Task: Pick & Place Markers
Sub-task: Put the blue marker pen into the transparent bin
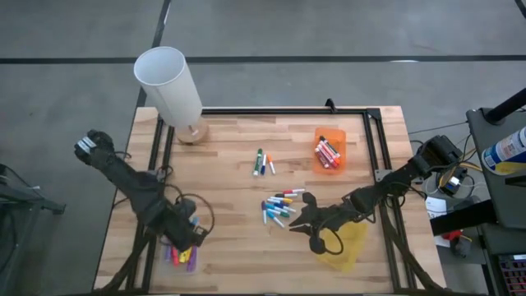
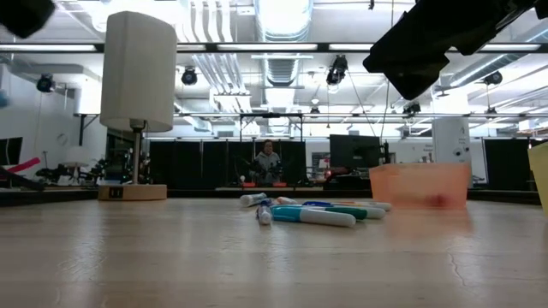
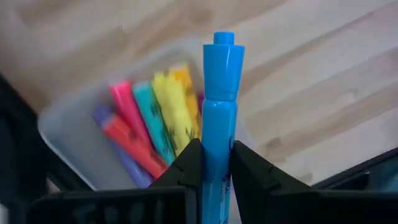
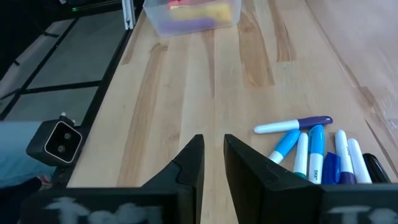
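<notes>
Left end effector (image 3: 214, 163), lower left of high view, grips a blue marker (image 3: 221, 106) upright, long axis along its fingers, directly over the clear bin (image 3: 68, 134) of markers below; right end effector (image 4: 213, 163) empty, nearly closed.

Three small translucent plastic bins sit on the wooden worktop (image 1: 230, 247): one orange (image 1: 329, 150), one yellow (image 1: 347, 247), one clear (image 1: 182, 253). One white-shaded lamp (image 1: 168, 84). Three thin plastic marker pens (image 1: 262, 162) lie apart; the larger cluster (image 1: 281, 209) cannot be counted.
</notes>
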You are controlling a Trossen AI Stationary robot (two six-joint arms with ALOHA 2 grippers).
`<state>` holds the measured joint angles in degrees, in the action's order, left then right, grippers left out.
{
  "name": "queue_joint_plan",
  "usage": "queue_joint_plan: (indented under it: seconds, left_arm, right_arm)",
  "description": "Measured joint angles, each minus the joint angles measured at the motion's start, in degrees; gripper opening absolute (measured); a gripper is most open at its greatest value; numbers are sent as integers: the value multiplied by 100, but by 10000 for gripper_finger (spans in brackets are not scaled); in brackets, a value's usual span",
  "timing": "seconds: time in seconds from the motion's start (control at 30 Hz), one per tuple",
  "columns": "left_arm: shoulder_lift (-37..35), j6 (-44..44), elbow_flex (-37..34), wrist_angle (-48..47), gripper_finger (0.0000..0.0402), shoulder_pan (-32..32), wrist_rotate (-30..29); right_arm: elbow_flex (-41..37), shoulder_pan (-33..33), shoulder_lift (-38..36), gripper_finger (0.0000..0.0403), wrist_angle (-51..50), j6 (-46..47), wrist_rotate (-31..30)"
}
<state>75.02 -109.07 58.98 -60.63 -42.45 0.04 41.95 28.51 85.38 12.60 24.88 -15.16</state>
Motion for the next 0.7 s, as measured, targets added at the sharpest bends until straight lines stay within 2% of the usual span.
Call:
queue_joint_plan:
  seconds: [0.23,0.53,0.7]
  left_arm:
    - [93,-991,-504,868,53,-549,2]
    - [225,-1596,-968,995,55,-599,237]
    - [205,-1506,-1060,1005,93,-599,414]
  right_arm:
    - [0,-2,0,57,-9,0,17]
    - [0,-2,0,57,-9,0,15]
    - [0,-2,0,57,-11,-2,13]
